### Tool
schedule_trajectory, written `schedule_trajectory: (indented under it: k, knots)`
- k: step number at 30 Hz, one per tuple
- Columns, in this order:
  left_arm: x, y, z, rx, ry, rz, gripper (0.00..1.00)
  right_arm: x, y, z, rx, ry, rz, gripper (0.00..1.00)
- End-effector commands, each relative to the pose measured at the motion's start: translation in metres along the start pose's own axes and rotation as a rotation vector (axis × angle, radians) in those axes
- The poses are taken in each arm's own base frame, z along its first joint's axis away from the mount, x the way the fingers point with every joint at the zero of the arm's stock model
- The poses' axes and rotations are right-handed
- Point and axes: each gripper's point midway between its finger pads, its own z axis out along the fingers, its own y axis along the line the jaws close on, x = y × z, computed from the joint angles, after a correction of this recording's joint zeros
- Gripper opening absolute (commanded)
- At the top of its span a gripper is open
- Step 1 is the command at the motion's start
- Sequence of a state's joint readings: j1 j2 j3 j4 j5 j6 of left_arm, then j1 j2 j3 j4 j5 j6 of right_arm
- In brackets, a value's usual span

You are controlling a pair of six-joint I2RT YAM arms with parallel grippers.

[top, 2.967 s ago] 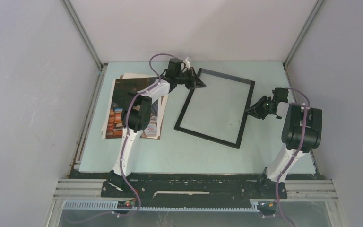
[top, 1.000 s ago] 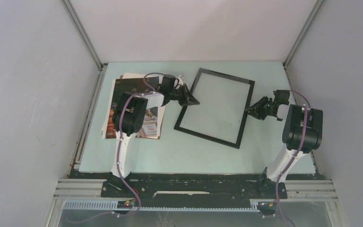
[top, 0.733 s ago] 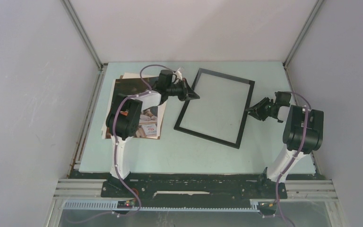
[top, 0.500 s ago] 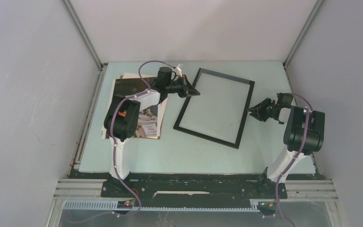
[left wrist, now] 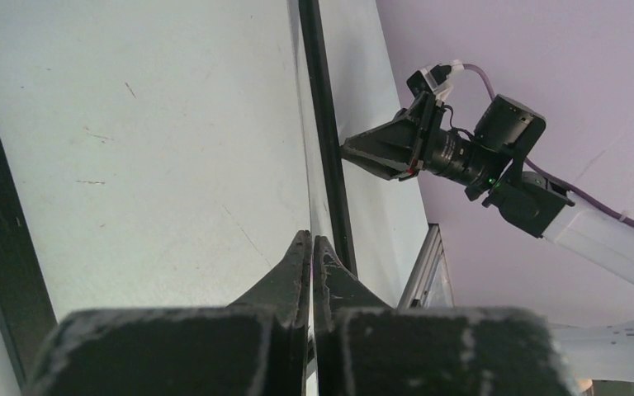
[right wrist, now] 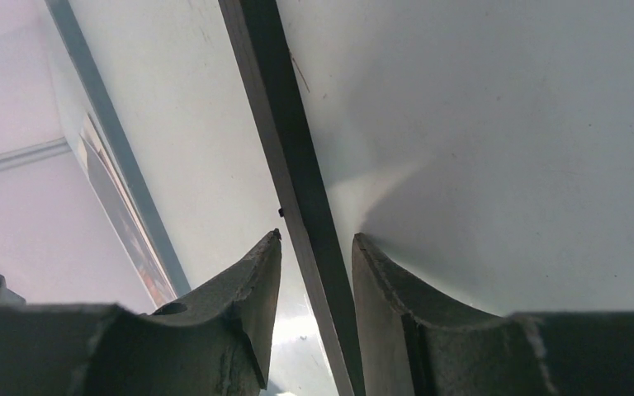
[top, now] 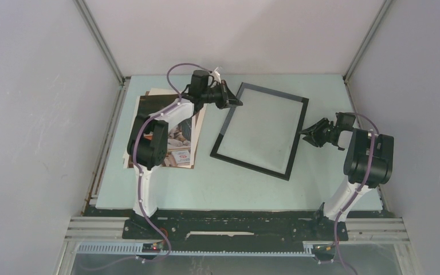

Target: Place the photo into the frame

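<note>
- Photo [top: 152,109] lies at left, long axis near-to-far, stripes nearest us, our left arm [top: 149,143] above it.
- Our left gripper [top: 236,103] sits closed at the frame [top: 262,130] corner; right gripper [top: 305,133] straddles its edge, parted.

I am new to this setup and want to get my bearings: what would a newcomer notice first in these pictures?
First comes the black frame, lying askew at mid-table between the two arms. The left pincer is shut at its far left corner, while the right pincer has open jaws on both sides of its right edge. The photo lies on the table's left side, partly under the left arm.
</note>
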State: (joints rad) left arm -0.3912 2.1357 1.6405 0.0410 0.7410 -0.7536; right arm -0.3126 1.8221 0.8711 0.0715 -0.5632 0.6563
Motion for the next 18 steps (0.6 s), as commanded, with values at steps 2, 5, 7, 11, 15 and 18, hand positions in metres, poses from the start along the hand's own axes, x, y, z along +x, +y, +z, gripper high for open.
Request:
schedule_trajectory:
  k: [2, 5, 7, 11, 15, 18]
  knots:
    - [-0.027, -0.030, -0.009, 0.096, -0.084, 0.053, 0.00, -0.001, -0.009, -0.001, 0.028, -0.022, -0.012, 0.45]
    - [-0.026, -0.032, -0.008, 0.117, -0.071, 0.024, 0.00, -0.001, -0.009, 0.000, 0.029, -0.018, -0.012, 0.45]
    - [-0.020, -0.026, -0.005, 0.109, -0.046, -0.004, 0.00, 0.000, -0.008, 0.001, 0.031, -0.013, -0.020, 0.46]
    - [-0.008, -0.014, -0.003, 0.097, -0.012, -0.041, 0.00, 0.005, -0.006, 0.006, 0.071, 0.022, -0.049, 0.46]
    - [-0.006, -0.024, -0.005, 0.160, -0.015, -0.086, 0.00, 0.011, -0.006, 0.007, 0.125, 0.046, -0.071, 0.44]
    - [-0.008, -0.033, -0.008, 0.197, -0.026, -0.097, 0.00, 0.015, -0.003, 0.006, 0.135, 0.049, -0.092, 0.44]
